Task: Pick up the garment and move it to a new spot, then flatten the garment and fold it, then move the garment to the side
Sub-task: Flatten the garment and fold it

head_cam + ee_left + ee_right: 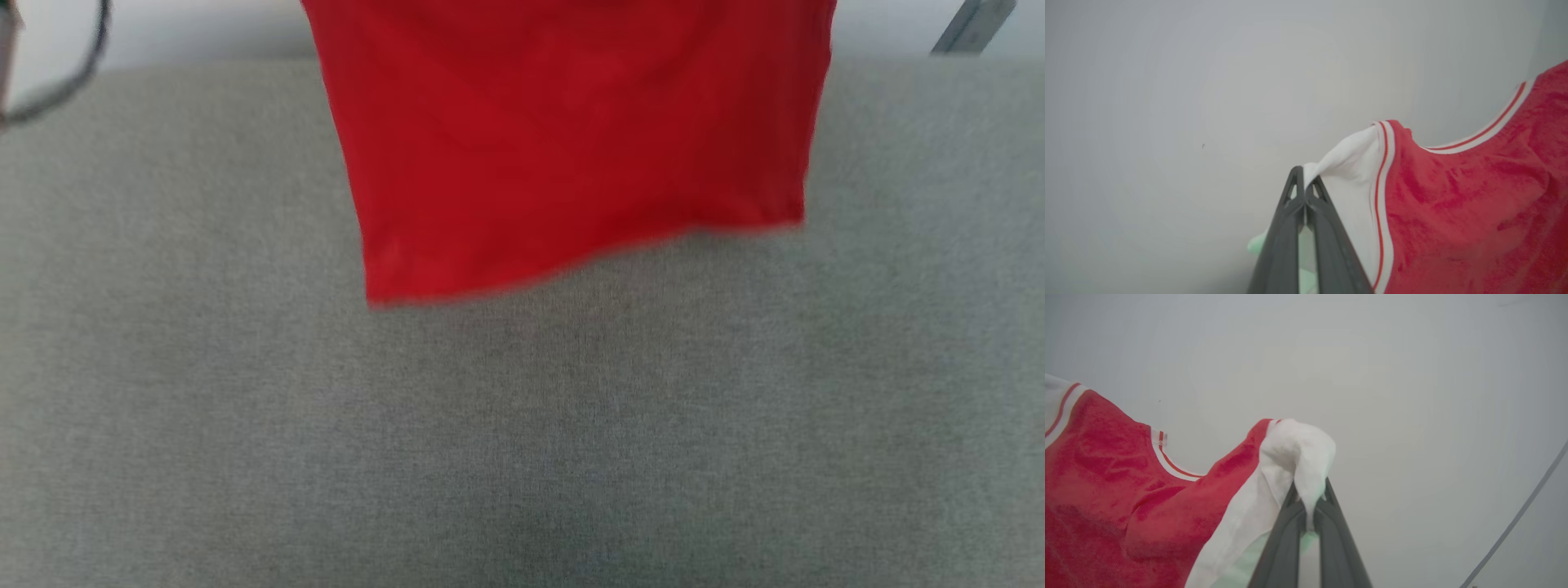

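The red shirt [571, 147] hangs from the top middle of the head view. Its hem [571, 261] runs aslant, lower at the left corner than at the right, and the edge is blurred; whether it touches the surface below cannot be told. The grey woven bench [522, 449] lies open across the whole lower half of the frame and out to both side edges. A dark cable [82, 73] loops in the upper left corner and a grey metal bar [976, 24] crosses the upper right.

In the left wrist view, the left hand [1305, 179] has its dark fingers pressed together on a pinch of white sleeve [1349, 163]. The soft red body fills the lower right, edged with red-and-white striped trim [1382, 183].

In the right wrist view, the right hand [1309, 486] pinches the other white sleeve [1298, 449], which bunches over its fingertips. A plain pale wall [1412, 396] lies behind.
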Controlling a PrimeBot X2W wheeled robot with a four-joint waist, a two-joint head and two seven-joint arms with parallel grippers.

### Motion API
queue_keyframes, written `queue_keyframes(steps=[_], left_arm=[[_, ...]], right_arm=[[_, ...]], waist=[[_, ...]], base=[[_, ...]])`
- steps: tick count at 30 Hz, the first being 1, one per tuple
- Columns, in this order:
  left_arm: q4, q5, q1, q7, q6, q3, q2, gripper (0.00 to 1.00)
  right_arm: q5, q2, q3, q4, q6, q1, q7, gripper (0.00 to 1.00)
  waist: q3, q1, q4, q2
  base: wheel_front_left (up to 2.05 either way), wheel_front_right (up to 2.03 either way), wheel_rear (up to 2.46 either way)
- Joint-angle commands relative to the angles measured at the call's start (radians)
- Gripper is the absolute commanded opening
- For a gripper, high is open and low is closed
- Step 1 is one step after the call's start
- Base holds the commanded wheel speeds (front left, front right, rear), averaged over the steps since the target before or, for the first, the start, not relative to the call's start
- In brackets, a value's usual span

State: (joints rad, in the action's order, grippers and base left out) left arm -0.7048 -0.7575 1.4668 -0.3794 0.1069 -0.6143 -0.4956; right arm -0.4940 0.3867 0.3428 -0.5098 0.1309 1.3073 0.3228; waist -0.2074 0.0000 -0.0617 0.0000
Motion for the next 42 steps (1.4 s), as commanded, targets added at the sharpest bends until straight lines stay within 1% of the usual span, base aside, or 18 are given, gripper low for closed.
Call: queue_keyframes(steps=[1,6,9,12,13,14,17,18,19,20,25,26,28,29,33,35,39,42], left_arm=[[-0.028,0.049,0.064,0.101,0.004,0.000,0.010,0.00],[-0.091,0.143,0.179,0.344,-0.002,-0.007,0.025,0.00],[-0.122,0.174,0.212,0.477,0.006,-0.016,0.040,0.00],[-0.161,0.177,0.171,0.564,0.016,-0.042,0.041,0.00],[-0.182,0.153,0.148,0.573,0.019,-0.041,0.047,0.00],[-0.195,0.163,0.128,0.583,0.021,-0.059,0.045,0.00],[-0.223,0.132,0.076,0.584,0.022,-0.079,0.060,0.00],[-0.227,0.086,0.025,0.567,0.023,-0.110,0.063,0.00],[-0.227,0.086,0.025,0.567,0.023,-0.110,0.063,0.00],[-0.226,0.074,0.001,0.557,0.021,-0.125,0.055,0.00],[-0.182,-0.054,-0.114,0.464,0.022,-0.206,0.032,0.00],[-0.166,-0.067,-0.132,0.441,0.022,-0.228,0.023,0.00],[-0.140,-0.140,-0.180,0.375,0.022,-0.252,0.010,0.00],[-0.118,-0.150,-0.201,0.342,0.022,-0.278,-0.003,0.00],[-0.040,-0.273,-0.296,0.202,0.022,-0.326,-0.053,0.00],[0.006,-0.310,-0.345,0.140,0.022,-0.352,-0.083,0.00],[0.096,-0.372,-0.438,0.070,0.022,-0.371,-0.136,0.00],[0.173,-0.409,-0.511,0.017,-0.004,-0.382,-0.182,0.00]], right_arm=[[0.066,-0.019,0.003,-0.059,0.000,0.064,-0.124,0.00],[0.235,-0.063,-0.016,-0.207,0.000,0.182,-0.388,0.00],[0.323,-0.080,-0.031,-0.283,0.000,0.232,-0.494,0.00],[0.362,-0.105,-0.008,-0.353,0.000,0.223,-0.530,0.00],[0.358,-0.113,0.007,-0.375,0.000,0.210,-0.531,0.00],[0.362,-0.111,0.025,-0.395,0.000,0.200,-0.534,0.00],[0.312,-0.128,0.064,-0.430,0.000,0.158,-0.521,0.00],[0.260,-0.129,0.107,-0.447,0.000,0.125,-0.505,0.00],[0.260,-0.129,0.107,-0.447,0.000,0.125,-0.505,0.00],[0.223,-0.132,0.130,-0.450,0.000,0.101,-0.492,0.00],[0.056,-0.094,0.254,-0.392,0.000,-0.018,-0.412,0.00],[0.010,-0.080,0.276,-0.370,0.000,-0.046,-0.382,0.00],[-0.069,-0.051,0.320,-0.311,0.000,-0.097,-0.328,0.00],[-0.108,-0.026,0.336,-0.284,0.000,-0.122,-0.297,0.00],[-0.243,0.051,0.392,-0.151,0.000,-0.237,-0.187,0.00],[-0.296,0.098,0.401,-0.084,0.000,-0.291,-0.138,0.00],[-0.388,0.176,0.391,0.047,0.000,-0.421,-0.052,0.00],[-0.437,0.228,0.361,0.134,0.000,-0.522,0.000,0.00]], waist=[[-0.088,0.0000,0.007,0.0000],[-0.145,0.0000,0.005,0.0000],[-0.165,0.0000,-0.002,0.0000],[-0.173,0.0000,-0.009,0.0000],[-0.175,0.0000,-0.012,0.0000],[-0.178,0.0000,-0.014,0.0000],[-0.178,0.0000,-0.017,0.0000],[-0.179,0.0000,-0.018,0.0000],[-0.179,0.0000,-0.018,0.0000],[-0.178,0.0000,-0.019,0.0000],[-0.164,0.0000,-0.036,0.0000],[-0.160,0.0000,-0.039,0.0000],[-0.146,0.0000,-0.045,0.0000],[-0.138,0.0000,-0.049,0.0000],[-0.102,0.0000,-0.060,0.0000],[-0.085,0.0000,-0.064,0.0000],[-0.050,0.0000,-0.076,0.0000],[-0.028,0.0000,-0.081,0.0000]], base=[[0.00,0.00,0.00],[0.00,0.00,0.00],[0.00,0.00,0.00],[0.00,0.00,0.00],[0.00,0.00,0.00],[0.00,0.00,0.00],[0.00,0.00,0.00],[0.00,0.00,0.00],[0.00,0.00,0.00],[0.00,0.00,0.00],[0.00,0.00,0.00],[0.00,0.00,0.00],[0.00,0.00,0.00],[0.00,0.00,0.00],[0.00,0.00,0.00],[0.00,0.00,0.00],[0.00,0.00,0.00],[0.00,0.00,0.00]])
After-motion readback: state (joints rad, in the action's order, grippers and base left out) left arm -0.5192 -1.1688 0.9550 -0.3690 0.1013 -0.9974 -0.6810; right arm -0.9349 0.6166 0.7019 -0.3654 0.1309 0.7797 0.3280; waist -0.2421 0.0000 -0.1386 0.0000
